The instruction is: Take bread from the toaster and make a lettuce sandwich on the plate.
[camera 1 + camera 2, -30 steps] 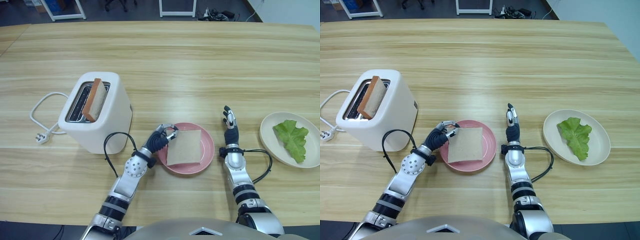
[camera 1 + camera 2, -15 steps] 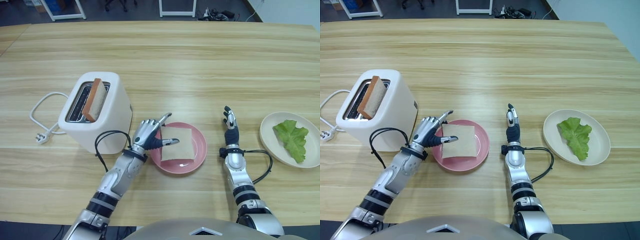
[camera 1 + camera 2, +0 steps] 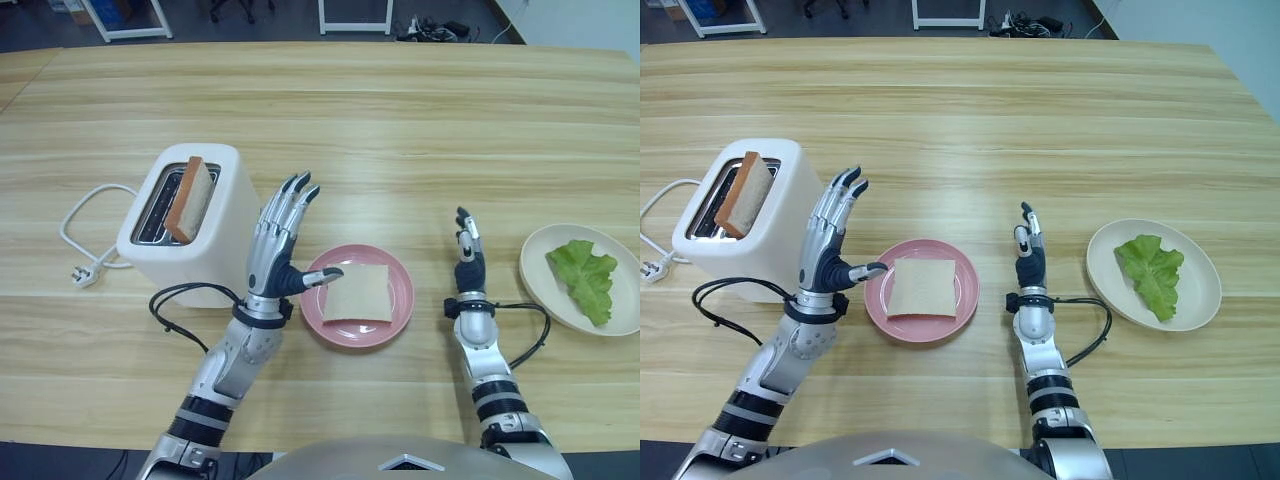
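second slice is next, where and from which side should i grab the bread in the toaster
Pinch the bread slice by its exposed top, across its broad faces, from above: it stands on edge, leaning, lower part sunk in the toaster slot. The open left hand is nearest.

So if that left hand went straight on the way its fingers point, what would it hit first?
Probably nothing. The left hand has its fingers pointing away and slightly right, clearing the toaster and passing over bare table. Depth is unclear, so they may be tilted up into the air.
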Controlling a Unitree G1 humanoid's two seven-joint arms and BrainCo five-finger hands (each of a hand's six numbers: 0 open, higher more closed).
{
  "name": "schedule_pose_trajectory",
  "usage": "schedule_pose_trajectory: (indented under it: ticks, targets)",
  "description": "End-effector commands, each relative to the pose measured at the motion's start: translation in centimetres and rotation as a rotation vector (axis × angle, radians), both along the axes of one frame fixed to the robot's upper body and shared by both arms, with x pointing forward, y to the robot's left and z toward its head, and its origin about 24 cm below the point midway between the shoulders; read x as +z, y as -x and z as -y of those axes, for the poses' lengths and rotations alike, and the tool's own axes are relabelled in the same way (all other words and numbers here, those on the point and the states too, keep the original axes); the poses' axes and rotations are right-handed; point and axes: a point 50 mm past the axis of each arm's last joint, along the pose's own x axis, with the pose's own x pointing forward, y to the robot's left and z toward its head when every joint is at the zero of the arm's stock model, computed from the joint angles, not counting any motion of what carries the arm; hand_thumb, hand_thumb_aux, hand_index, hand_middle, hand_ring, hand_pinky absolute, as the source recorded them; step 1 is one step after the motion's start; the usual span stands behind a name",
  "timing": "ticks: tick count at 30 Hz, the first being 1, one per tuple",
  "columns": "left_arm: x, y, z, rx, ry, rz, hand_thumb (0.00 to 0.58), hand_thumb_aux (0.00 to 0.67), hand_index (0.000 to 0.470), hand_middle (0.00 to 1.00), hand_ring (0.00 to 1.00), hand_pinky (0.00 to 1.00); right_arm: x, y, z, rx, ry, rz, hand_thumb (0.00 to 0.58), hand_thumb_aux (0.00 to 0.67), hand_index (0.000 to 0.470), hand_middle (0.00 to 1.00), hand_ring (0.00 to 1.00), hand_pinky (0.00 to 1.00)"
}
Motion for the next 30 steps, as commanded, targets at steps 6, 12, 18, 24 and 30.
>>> schedule_pose_trajectory:
  ticks: [6,12,18,24,30]
  targets:
    - [-4.8,0.7,-1.0,0.046,0.321,-0.274,0.0,0.0,0.0,0.0,0.0,0.0,12.1,5.1,8.9,-0.449,0.866,0.407,0.0,0.0,0.0,0.0,0.0,0.0]
    - [-5.3,1.1,-0.5,0.04,0.365,-0.3,0.0,0.0,0.0,0.0,0.0,0.0,6.7,3.8,18.4,-0.629,1.327,-0.19,0.0,0.0,0.0,0.0,0.0,0.0]
    - [-5.6,1.4,0.2,0.025,0.372,-0.318,0.0,0.0,0.0,0.0,0.0,0.0,1.0,4.2,21.0,-0.504,1.391,-0.509,0.0,0.0,0.0,0.0,0.0,0.0]
    - [-5.7,1.6,0.4,0.022,0.361,-0.326,0.0,0.0,0.0,0.0,0.0,0.0,-0.6,3.3,20.4,-0.424,1.367,-0.541,0.0,0.0,0.0,0.0,0.0,0.0]
    - [-5.8,1.8,0.5,0.023,0.357,-0.33,0.0,0.0,0.0,0.0,0.0,0.0,-0.7,2.6,20.0,-0.399,1.368,-0.537,0.514,0.444,0.311,0.0,0.0,0.0]
